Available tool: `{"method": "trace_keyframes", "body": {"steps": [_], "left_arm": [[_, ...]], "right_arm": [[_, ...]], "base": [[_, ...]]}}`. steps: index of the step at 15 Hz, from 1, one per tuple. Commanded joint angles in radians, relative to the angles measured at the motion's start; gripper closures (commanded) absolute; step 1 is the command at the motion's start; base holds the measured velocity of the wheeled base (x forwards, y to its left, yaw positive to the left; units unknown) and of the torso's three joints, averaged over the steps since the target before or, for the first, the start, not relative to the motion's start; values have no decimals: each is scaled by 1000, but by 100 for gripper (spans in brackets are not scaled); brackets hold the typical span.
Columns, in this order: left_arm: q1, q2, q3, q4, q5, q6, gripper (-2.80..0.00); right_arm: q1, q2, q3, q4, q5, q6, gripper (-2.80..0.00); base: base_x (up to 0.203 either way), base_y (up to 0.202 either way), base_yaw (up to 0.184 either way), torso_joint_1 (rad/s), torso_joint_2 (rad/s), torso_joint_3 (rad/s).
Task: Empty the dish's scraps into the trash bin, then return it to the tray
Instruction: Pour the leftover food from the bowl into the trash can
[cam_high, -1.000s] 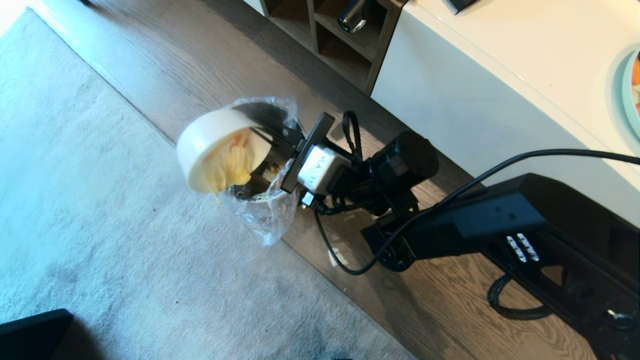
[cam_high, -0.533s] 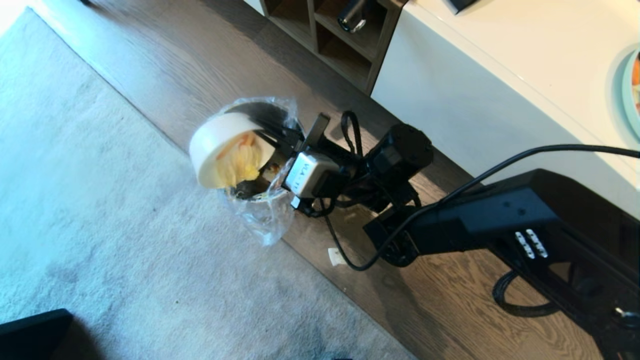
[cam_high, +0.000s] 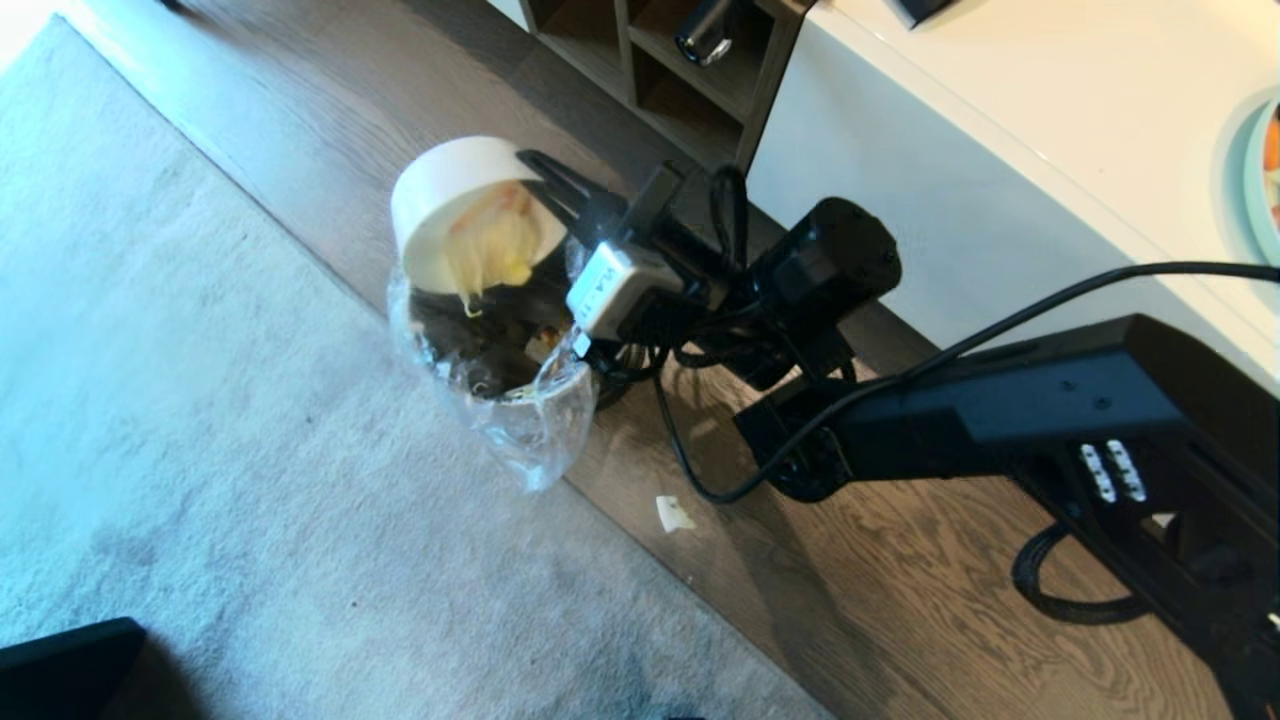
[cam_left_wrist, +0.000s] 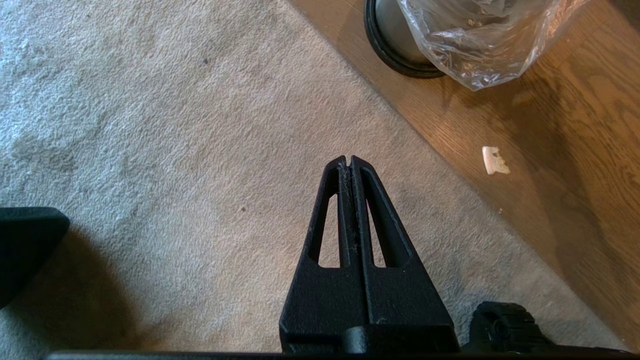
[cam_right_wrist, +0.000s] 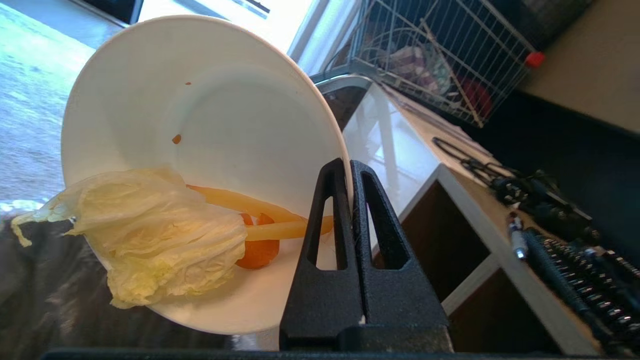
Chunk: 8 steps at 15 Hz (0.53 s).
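My right gripper (cam_high: 545, 190) (cam_right_wrist: 348, 165) is shut on the rim of the dish (cam_high: 450, 195) (cam_right_wrist: 200, 100), a deep white bowl tipped steeply on its side above the trash bin (cam_high: 500, 350). The scraps (cam_high: 490, 250) (cam_right_wrist: 150, 235), pale yellow cabbage and strips with a round orange piece, hang at the lower lip of the bowl, over the clear bag liner. The bin's black base ring (cam_left_wrist: 395, 55) and the liner (cam_left_wrist: 480, 35) show in the left wrist view. My left gripper (cam_left_wrist: 348, 161) is parked over the carpet, shut on nothing. The tray is out of view.
A white cabinet (cam_high: 1000, 150) with an open wooden shelf (cam_high: 690, 90) stands behind the bin. A pale blue-green plate (cam_high: 1262, 180) sits at its right edge. A small pale scrap (cam_high: 675, 513) (cam_left_wrist: 495, 160) lies on the wood floor by the carpet (cam_high: 200, 450).
My right gripper has lifted the dish up and back above the bin and tipped it further. The scraps have slid down toward the bowl's lower lip.
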Motion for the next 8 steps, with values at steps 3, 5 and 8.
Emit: {"method": "trace_keyframes", "body": {"steps": [3,5,8], "left_arm": [[0,0,0,0,0,-1,0],[0,0,0,0,0,-1,0],[0,0,0,0,0,-1,0]], "right_arm": [[13,-9,-12,-36,9,-23,0],[27,-9,-10,-73,13,-23,0],[40,-8,-7,-94,16,-26,0]], "base": [[0,0,0,0,0,0],[0,0,0,0,0,0],[0,0,0,0,0,0]]}}
